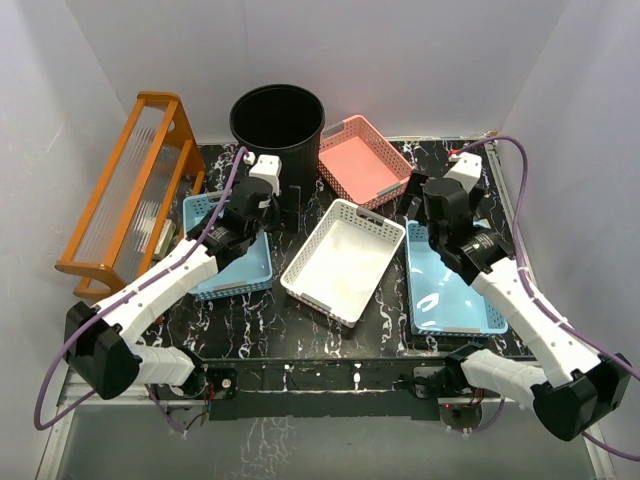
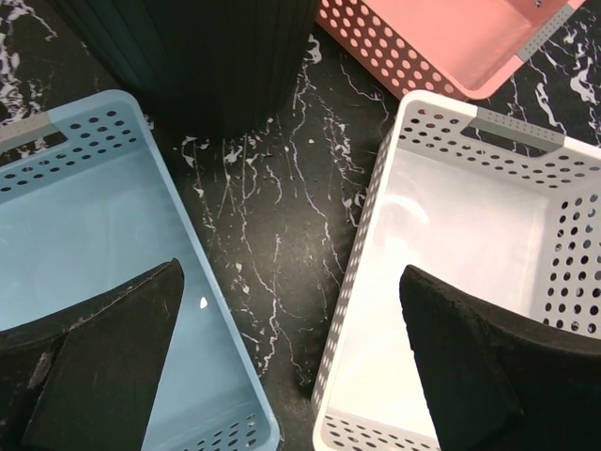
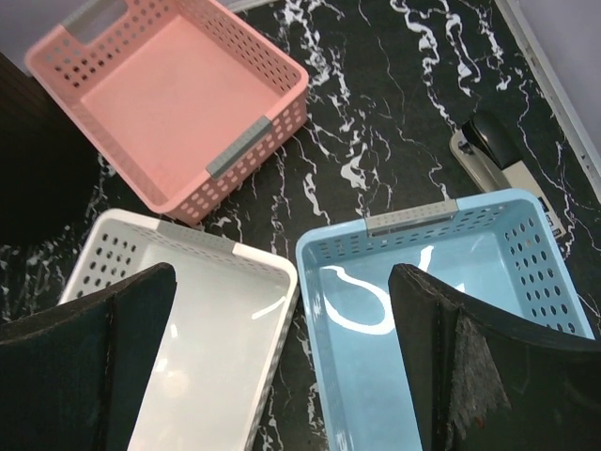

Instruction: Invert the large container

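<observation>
Two empty tools, both spread wide. Your left tool [image 2: 291,272] is nearer the large container [image 1: 277,120], which stands upright, mouth up, just beyond it; your right tool [image 3: 284,272] is well apart from it.

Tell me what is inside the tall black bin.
The black bin stands upright, mouth open. The top view shows only dark inner wall and floor; no object shows. The dark could hide something small, and the wrist views show only its outside.

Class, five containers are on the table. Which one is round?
The black bin at the back: tall, ribbed, open end up. The rest are shallow and rectangular: two blue baskets, a white basket, a pink basket.
</observation>
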Controlling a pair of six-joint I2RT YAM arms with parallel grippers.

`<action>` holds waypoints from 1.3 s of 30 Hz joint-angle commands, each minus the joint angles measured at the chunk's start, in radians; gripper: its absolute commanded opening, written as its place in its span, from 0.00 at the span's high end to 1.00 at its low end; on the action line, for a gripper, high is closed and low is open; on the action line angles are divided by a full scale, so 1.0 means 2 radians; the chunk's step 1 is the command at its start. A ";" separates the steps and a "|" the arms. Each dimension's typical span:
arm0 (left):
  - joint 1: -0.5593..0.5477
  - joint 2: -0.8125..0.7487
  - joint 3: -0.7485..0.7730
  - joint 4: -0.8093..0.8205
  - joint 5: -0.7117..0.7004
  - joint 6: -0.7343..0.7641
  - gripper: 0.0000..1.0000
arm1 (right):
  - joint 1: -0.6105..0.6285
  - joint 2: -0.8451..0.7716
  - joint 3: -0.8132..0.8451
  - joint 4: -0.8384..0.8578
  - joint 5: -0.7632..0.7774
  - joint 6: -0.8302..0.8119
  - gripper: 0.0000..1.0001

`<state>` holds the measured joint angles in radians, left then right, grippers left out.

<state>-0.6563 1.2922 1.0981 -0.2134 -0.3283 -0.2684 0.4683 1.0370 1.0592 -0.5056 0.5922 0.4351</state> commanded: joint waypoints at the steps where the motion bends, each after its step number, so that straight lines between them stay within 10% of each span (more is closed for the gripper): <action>1: -0.001 0.019 0.029 -0.026 0.051 0.002 0.01 | -0.003 0.022 0.021 -0.022 -0.002 0.000 0.02; 15: -0.097 0.057 -0.008 0.005 0.121 -0.023 0.01 | -0.133 0.034 -0.042 -0.091 -0.226 0.000 0.02; 25: -0.096 0.045 0.007 -0.016 0.023 0.033 0.01 | -0.137 0.030 -0.063 -0.096 -0.289 -0.011 0.02; 39: 0.032 0.002 0.021 -0.065 0.075 0.033 0.01 | -0.136 0.025 -0.101 -0.078 -0.327 0.014 0.02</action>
<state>-0.6300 1.3762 1.1202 -0.3180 -0.2123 -0.2127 0.1982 1.1004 0.8654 -0.7063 -0.0757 0.4553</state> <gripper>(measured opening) 0.985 0.981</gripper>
